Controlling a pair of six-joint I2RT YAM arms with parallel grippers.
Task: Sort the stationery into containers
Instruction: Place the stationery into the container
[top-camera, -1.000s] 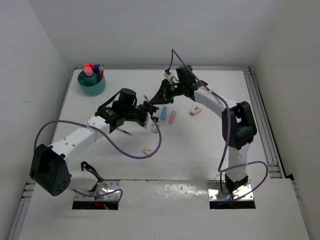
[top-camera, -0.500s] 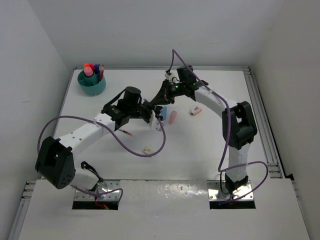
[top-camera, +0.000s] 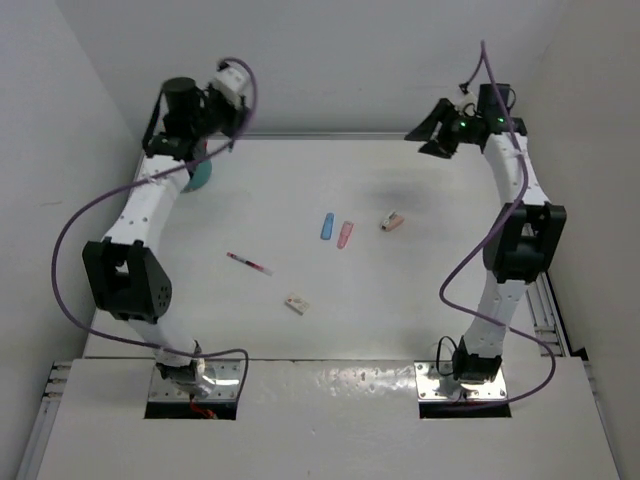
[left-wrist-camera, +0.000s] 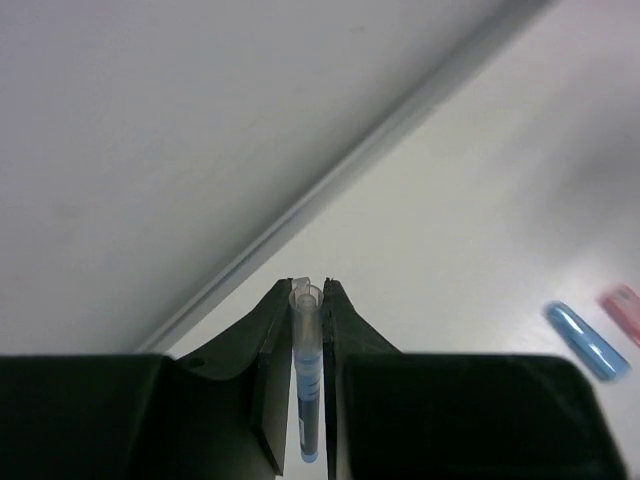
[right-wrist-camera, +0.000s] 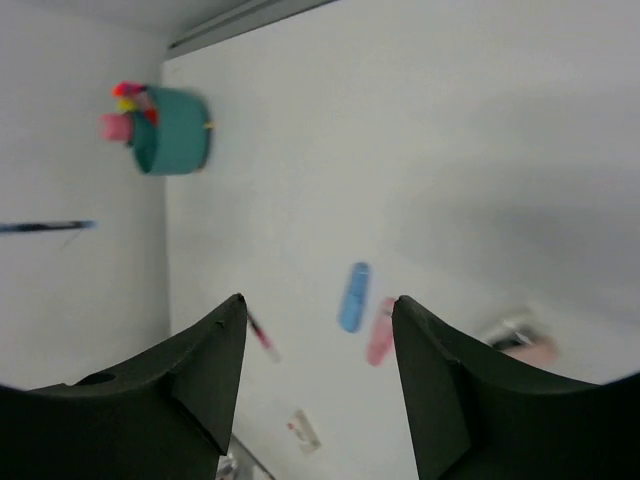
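My left gripper (left-wrist-camera: 308, 286) is shut on a thin blue pen (left-wrist-camera: 306, 372), held lengthwise between the jaws, high over the back left corner. The teal cup (top-camera: 199, 179) shows only partly behind my left arm (top-camera: 150, 200); in the right wrist view the cup (right-wrist-camera: 172, 130) holds several coloured items. My right gripper (top-camera: 425, 133) hangs open and empty high at the back right. On the table lie a red pen (top-camera: 249, 263), a blue eraser (top-camera: 327, 227), a pink eraser (top-camera: 345, 235), a pinkish piece (top-camera: 392, 221) and a small pale eraser (top-camera: 296, 303).
White walls close in the table on the left, back and right, and a metal rail (top-camera: 525, 220) runs along the right edge. Purple cables loop from both arms. The arm bases sit at the near edge.
Both arms rose from the middle of the table to the back corners. The left gripper closed on the blue pen and carried it up and left. The right gripper opened.
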